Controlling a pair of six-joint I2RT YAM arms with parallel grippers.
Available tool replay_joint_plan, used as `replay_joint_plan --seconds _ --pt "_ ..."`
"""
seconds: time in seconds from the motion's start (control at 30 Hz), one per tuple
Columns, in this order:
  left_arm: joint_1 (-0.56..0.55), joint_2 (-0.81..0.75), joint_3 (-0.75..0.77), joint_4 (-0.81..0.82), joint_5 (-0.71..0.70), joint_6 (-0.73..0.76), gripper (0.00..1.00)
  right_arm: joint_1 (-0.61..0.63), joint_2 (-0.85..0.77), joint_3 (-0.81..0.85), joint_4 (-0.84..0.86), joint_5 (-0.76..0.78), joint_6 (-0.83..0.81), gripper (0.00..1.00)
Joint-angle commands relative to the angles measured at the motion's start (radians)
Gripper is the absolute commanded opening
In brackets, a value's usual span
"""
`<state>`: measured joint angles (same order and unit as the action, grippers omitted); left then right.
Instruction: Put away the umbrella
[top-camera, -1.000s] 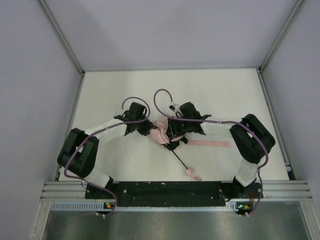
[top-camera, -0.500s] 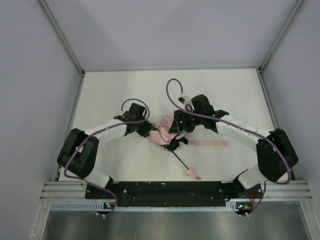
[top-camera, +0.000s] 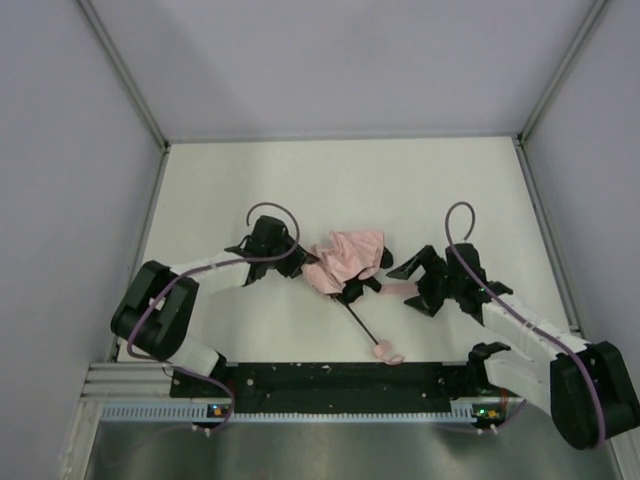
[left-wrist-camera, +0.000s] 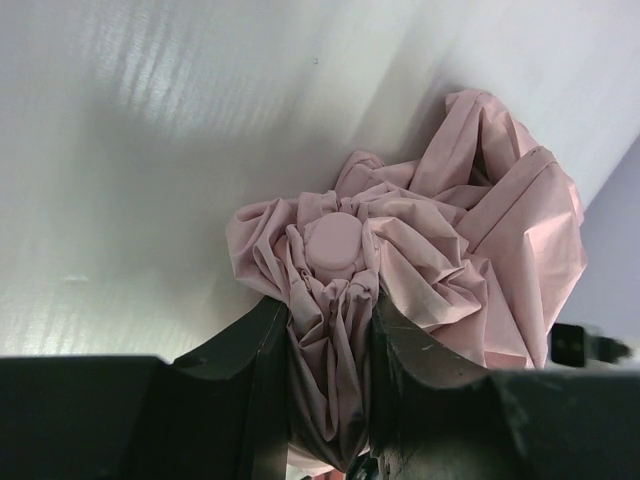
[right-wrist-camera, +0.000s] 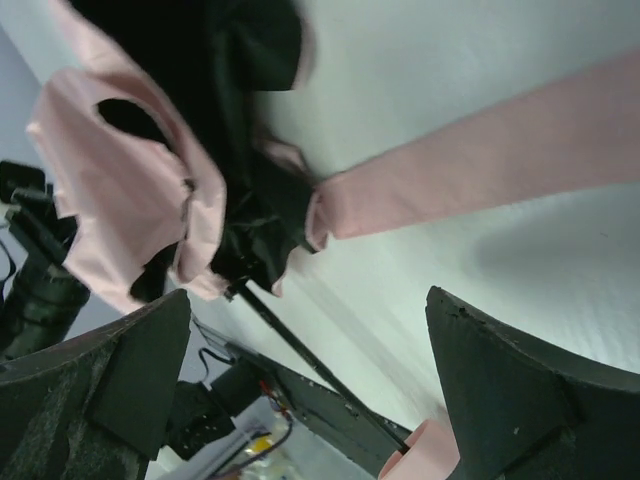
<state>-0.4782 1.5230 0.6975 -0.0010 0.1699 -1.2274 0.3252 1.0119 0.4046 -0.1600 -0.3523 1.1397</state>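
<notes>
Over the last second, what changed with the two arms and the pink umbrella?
The right tool pulled back from the umbrella toward the right and the near edge, opening its jaws and letting go of the fabric. The canopy now lies spread wider to the right. The left tool stayed clamped on the bunched fabric at the canopy's top. The black shaft and pink handle lie where they were.

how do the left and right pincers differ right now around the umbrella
The left pincer is shut on the umbrella's bunched pink canopy; the right pincer stands wide open and holds nothing. The left pincer touches the umbrella at its capped tip end; the right pincer sits apart from it, on the other side. Both are low over the table and face the umbrella between them.
</notes>
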Motion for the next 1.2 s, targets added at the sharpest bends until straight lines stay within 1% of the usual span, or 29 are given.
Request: replay_joint_plan --seconds 0.0,0.03,0.07,0.13,0.17,0.23,0.33,0.37,0.43,0.47,0.53,0.63,0.7,0.73,0.8,0.87,0.97,1.1,1.17 --pt "0.007 -0.05 -0.047 0.168 0.088 -0.023 0.0 0.003 -0.007 -0.088 0.134 0.038 0.253 0.99" --pt "0.009 -0.066 -0.061 0.209 0.094 -0.03 0.0 0.002 0.0 -0.105 0.152 0.055 0.255 0.98" --pt "0.01 -0.081 -0.075 0.232 0.098 -0.04 0.0 0.002 0.01 -0.122 0.204 0.058 0.267 0.93" --pt "0.013 -0.107 -0.09 0.263 0.109 -0.052 0.0 0.002 0.054 -0.168 0.337 0.056 0.291 0.74" --pt "0.018 -0.115 -0.095 0.266 0.12 -0.058 0.0 0.002 0.1 -0.174 0.371 0.055 0.308 0.7" --pt "0.026 -0.13 -0.105 0.277 0.137 -0.075 0.0 0.002 0.161 -0.19 0.462 0.046 0.331 0.65" --pt "0.033 -0.158 -0.121 0.3 0.157 -0.102 0.0 0.003 0.249 -0.184 0.52 0.055 0.341 0.64" --pt "0.036 -0.165 -0.124 0.303 0.163 -0.107 0.0 0.005 0.264 -0.185 0.531 0.061 0.351 0.62" --pt "0.039 -0.182 -0.127 0.3 0.171 -0.115 0.0 0.003 0.284 -0.182 0.548 0.081 0.361 0.52" --pt "0.042 -0.19 -0.13 0.302 0.172 -0.118 0.0 0.003 0.292 -0.179 0.553 0.101 0.355 0.45" --pt "0.047 -0.204 -0.139 0.306 0.177 -0.127 0.0 0.002 0.307 -0.179 0.565 0.125 0.348 0.23" --pt "0.058 -0.221 -0.179 0.364 0.189 -0.167 0.0 -0.009 0.356 -0.168 0.603 0.136 0.313 0.0" --pt "0.064 -0.234 -0.2 0.427 0.206 -0.193 0.0 -0.026 0.422 -0.147 0.68 0.095 0.275 0.0" --pt "0.066 -0.242 -0.204 0.44 0.212 -0.195 0.0 -0.032 0.45 -0.13 0.692 0.081 0.256 0.0" --pt "0.07 -0.254 -0.207 0.444 0.224 -0.198 0.0 -0.049 0.513 -0.122 0.758 0.049 0.247 0.0" --pt "0.075 -0.27 -0.227 0.501 0.218 -0.21 0.0 -0.066 0.545 -0.11 0.813 0.006 0.239 0.0" --pt "0.075 -0.276 -0.234 0.587 0.217 -0.195 0.0 -0.071 0.541 -0.083 0.785 -0.017 0.218 0.0" --pt "0.076 -0.274 -0.201 0.633 0.223 -0.113 0.0 -0.078 0.482 -0.003 0.598 -0.007 0.05 0.0" --pt "0.081 -0.273 -0.22 0.694 0.215 -0.132 0.0 -0.092 0.485 0.023 0.574 -0.017 0.005 0.0"
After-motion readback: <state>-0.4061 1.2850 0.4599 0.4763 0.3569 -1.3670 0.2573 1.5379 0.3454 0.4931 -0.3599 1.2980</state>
